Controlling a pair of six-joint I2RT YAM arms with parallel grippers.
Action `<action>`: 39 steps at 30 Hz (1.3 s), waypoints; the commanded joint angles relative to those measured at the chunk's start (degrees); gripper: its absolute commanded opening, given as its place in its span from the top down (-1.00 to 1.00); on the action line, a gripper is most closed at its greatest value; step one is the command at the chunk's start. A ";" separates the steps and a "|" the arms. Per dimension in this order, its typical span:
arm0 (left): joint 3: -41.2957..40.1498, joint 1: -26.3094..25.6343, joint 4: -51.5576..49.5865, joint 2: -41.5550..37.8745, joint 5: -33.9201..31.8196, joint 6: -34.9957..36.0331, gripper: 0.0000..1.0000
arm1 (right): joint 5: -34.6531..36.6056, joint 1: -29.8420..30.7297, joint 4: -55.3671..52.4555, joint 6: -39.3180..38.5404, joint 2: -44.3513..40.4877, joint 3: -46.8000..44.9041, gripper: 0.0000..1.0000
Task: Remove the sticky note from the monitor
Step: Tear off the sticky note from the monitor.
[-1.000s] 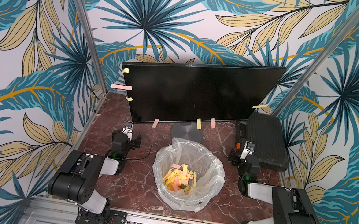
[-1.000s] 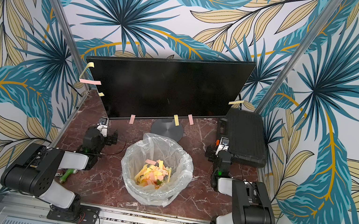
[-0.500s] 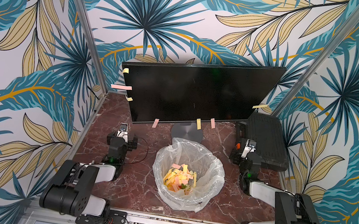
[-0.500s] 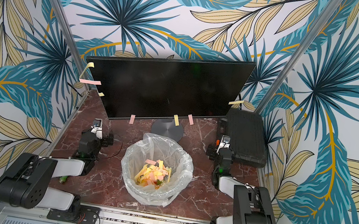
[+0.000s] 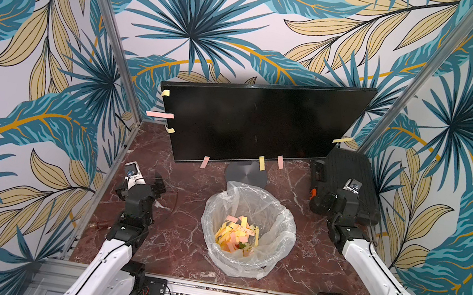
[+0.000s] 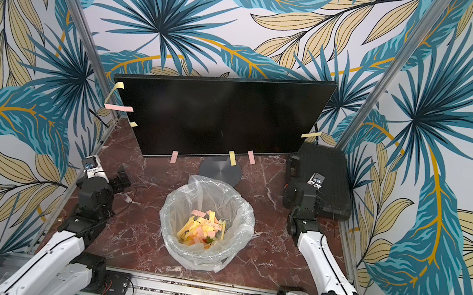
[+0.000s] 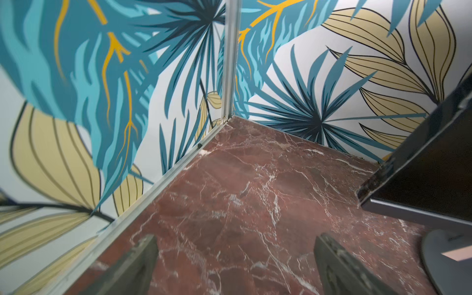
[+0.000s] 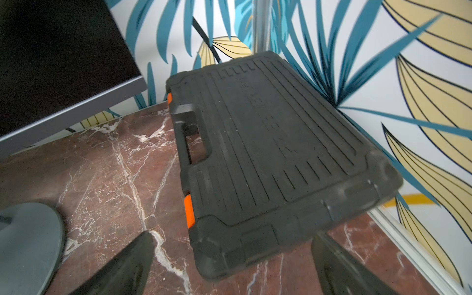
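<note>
Though each wrist view cuts the monitor (image 5: 258,126) to a corner and its neck hides behind the panel, both top views show it at the back of the red-brown marble table (image 5: 178,252), sticky notes (image 5: 160,114) on its left, bottom and right edges. Leaf-patterned walls (image 5: 202,12) close three sides. The left gripper (image 7: 236,237) and right gripper (image 8: 231,236) hover spread and empty, well apart from those notes, and the bag-lined bin (image 5: 289,228) holds what look like yellow and pink paper slips (image 5: 235,235).
</note>
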 commanded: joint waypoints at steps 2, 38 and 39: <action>5.21 -0.04 -16.89 -8.75 0.90 -9.88 -1.00 | -3.19 0.05 -18.06 8.98 -4.92 3.10 -0.99; 52.54 -0.04 -13.08 7.26 32.16 3.11 -1.00 | -43.30 26.05 -23.14 19.35 -7.21 36.17 -0.79; 54.08 -0.04 -13.22 8.55 32.29 3.59 -1.00 | -42.56 27.80 -22.71 19.14 -5.70 36.91 -0.78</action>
